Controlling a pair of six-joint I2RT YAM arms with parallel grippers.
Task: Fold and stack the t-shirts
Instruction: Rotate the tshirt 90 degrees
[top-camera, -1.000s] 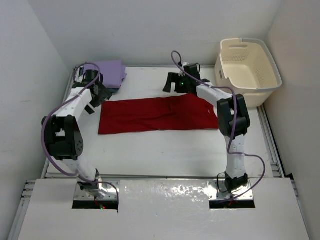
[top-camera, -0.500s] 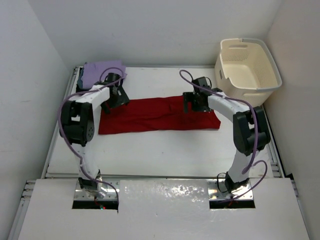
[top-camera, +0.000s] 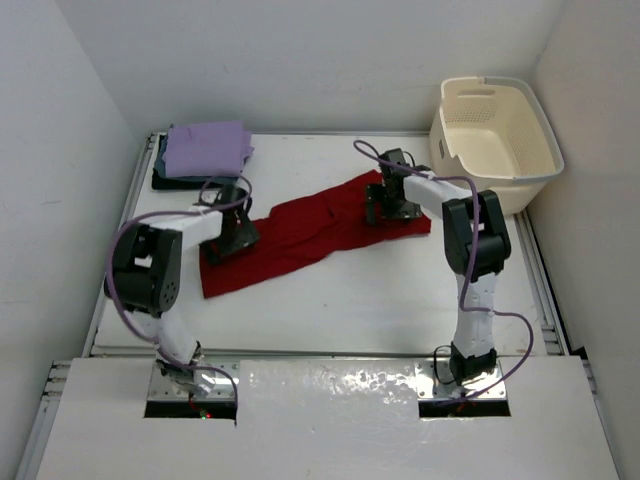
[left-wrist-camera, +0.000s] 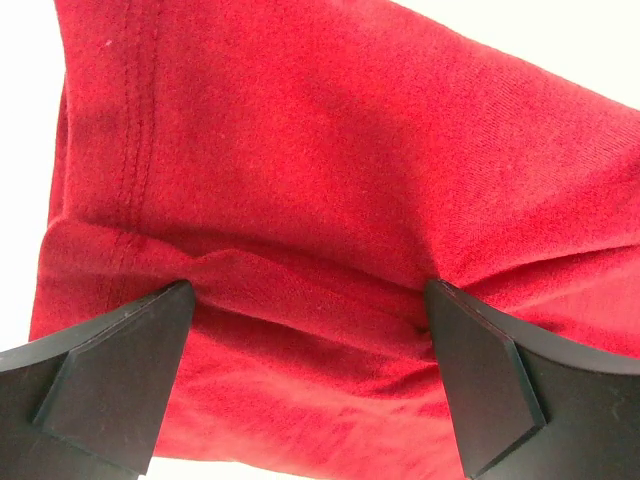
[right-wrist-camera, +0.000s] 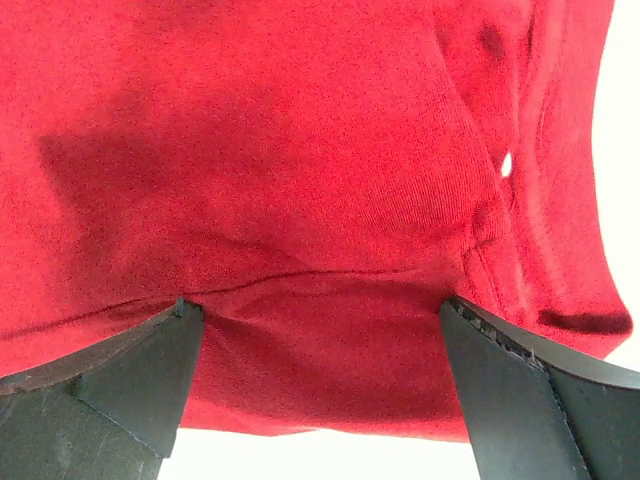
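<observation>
A red t-shirt (top-camera: 310, 225) lies as a long folded strip slanting across the table, its left end nearer and its right end farther. My left gripper (top-camera: 232, 232) is down on the shirt's left end. In the left wrist view its jaws (left-wrist-camera: 308, 300) are wide open with red cloth (left-wrist-camera: 330, 150) wrinkled between the fingertips. My right gripper (top-camera: 386, 205) is down on the right end. It is also open (right-wrist-camera: 320, 310), with red cloth (right-wrist-camera: 280, 130) spanning between the fingers. A folded purple t-shirt (top-camera: 206, 148) tops a stack at the back left.
A cream laundry basket (top-camera: 497, 150) stands at the back right, close to the right arm. A dark folded garment (top-camera: 162, 180) lies under the purple one. White walls close in the table on the left, back and right.
The left gripper came from the stack onto the shirt's left end and moved nearer. The right gripper came down on the right end. The strip went from level to slanted.
</observation>
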